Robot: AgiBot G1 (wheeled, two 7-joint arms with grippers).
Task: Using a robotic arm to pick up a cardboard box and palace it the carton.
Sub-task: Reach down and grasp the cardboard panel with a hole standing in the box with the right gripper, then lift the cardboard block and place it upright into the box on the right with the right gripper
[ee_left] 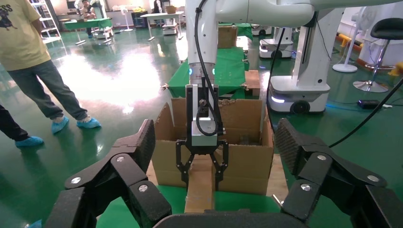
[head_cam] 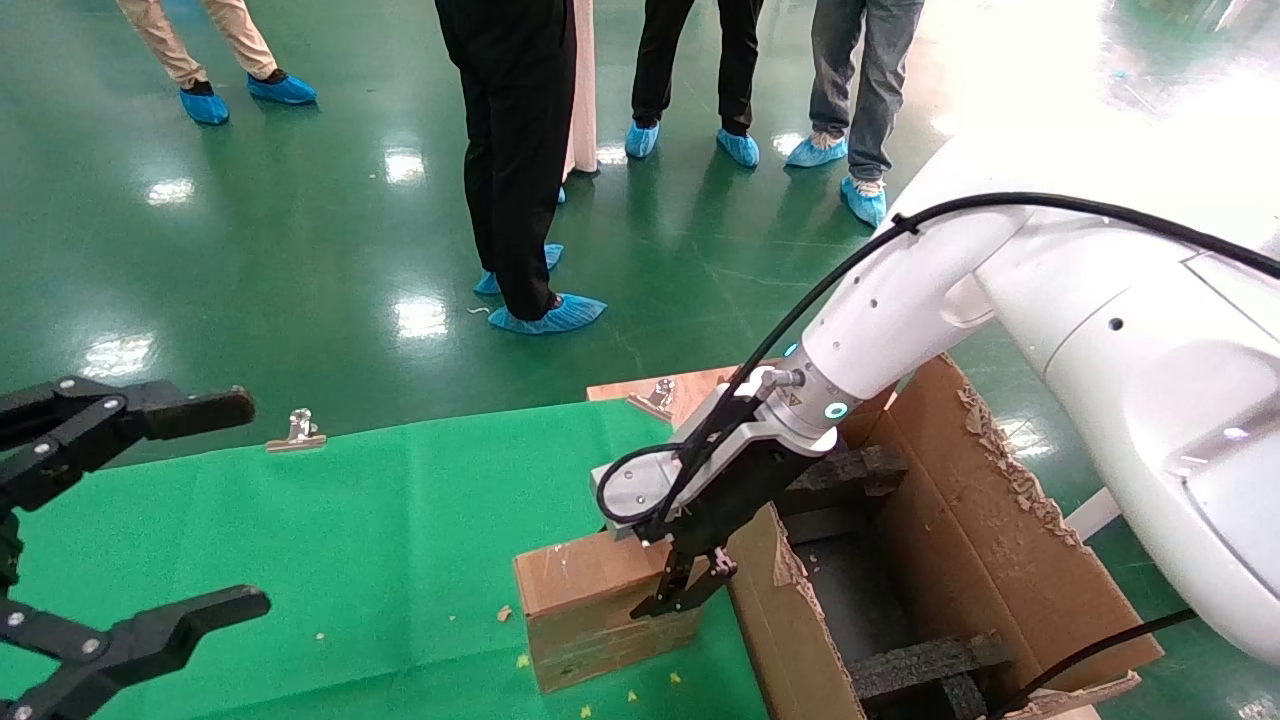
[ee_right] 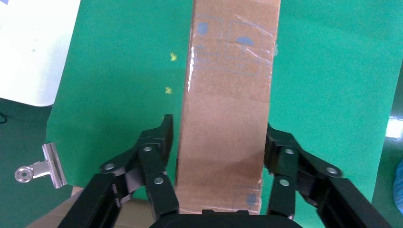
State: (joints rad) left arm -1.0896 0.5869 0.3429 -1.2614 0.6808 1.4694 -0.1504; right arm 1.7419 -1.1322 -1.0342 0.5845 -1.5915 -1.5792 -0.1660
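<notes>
Green cloth (head_cam: 380,520) lies bare left of the cardboard box (head_cam: 590,600), which stands against the carton (head_cam: 1000,540) wall. Right gripper (head_cam: 690,590) straddles the box's near end, fingers spread, not clamping. Left gripper (head_cam: 150,520) hangs open, well apart.

The head view looks forward and down from above onto the green cloth (head_cam: 380,520), with the carton (head_cam: 1000,560) at its right and people's legs on the floor beyond; the left wrist view sits low, facing level across the cloth past its own left gripper (ee_left: 214,166) toward the carton (ee_left: 237,166) and the right gripper (ee_left: 202,171); the right wrist view looks straight down, very near, on the cardboard box (ee_right: 228,95); all three share that box (head_cam: 590,600) (ee_left: 199,190) and the cloth.
</notes>
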